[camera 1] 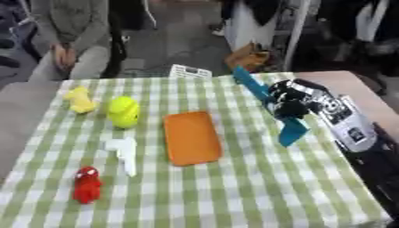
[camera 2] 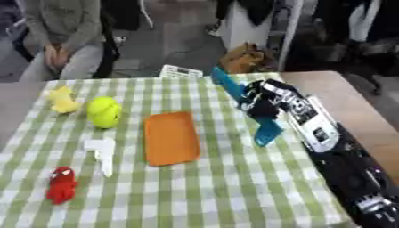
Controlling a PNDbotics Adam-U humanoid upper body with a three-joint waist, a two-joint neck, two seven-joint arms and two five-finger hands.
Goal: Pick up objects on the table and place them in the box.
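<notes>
My right hand (camera 1: pixel 290 101) comes in from the right over the green checked table (camera 1: pixel 257 187), its fingers curled round the middle of a long flat blue piece (camera 1: pixel 293 130) that slants from the far edge toward me. On the cloth lie an orange flat tray (camera 1: pixel 192 137) in the middle, a yellow-green round toy (camera 1: pixel 124 111), a yellow toy (camera 1: pixel 79 99) at the far left, a white piece (camera 1: pixel 123 153) and a red figure (camera 1: pixel 87 184) near the front left. My left hand shows in neither view.
A white basket-like thing (camera 1: pixel 189 71) sits just past the table's far edge. A bare brown tabletop (camera 1: pixel 343 82) adjoins on the right. A seated person is beyond the far left corner, and a brown bag (camera 1: pixel 248 58) lies on the floor behind.
</notes>
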